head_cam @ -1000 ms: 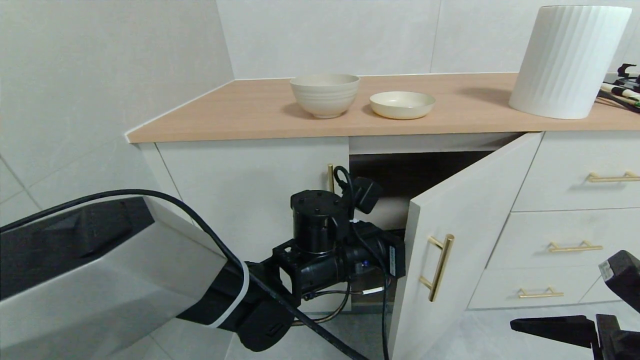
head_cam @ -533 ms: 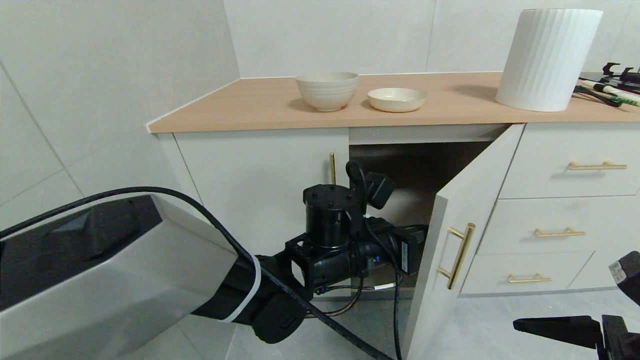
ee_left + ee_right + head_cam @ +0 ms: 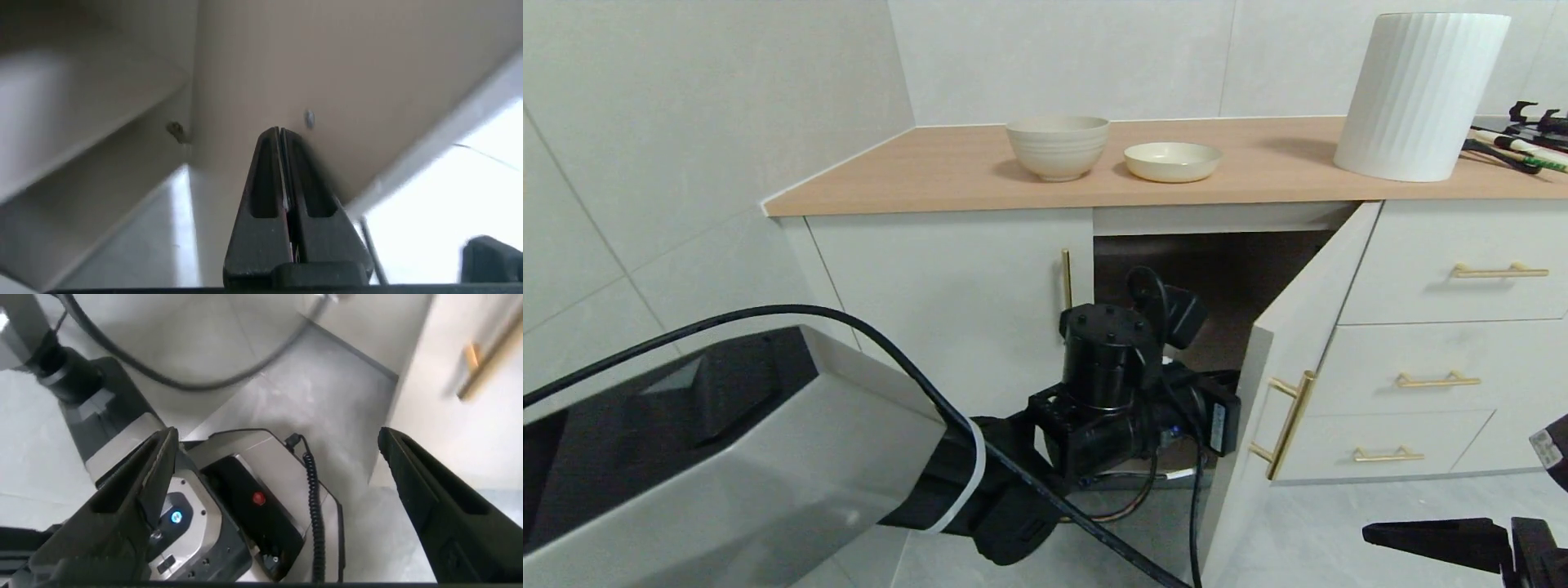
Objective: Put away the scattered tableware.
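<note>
kitchen; tiled walls (image 3: 711,122), wooden countertop (image 3: 1258,167), cabinets (image 3: 947,286)

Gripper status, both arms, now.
Left gripper: shut, holding nothing.
Right gripper: open, empty.

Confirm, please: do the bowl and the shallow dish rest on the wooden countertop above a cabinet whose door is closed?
Not quite: the head view shows the cabinet door open, swung outward, not closed. The bowl and the shallow dish do rest on the wooden countertop above it.
</note>
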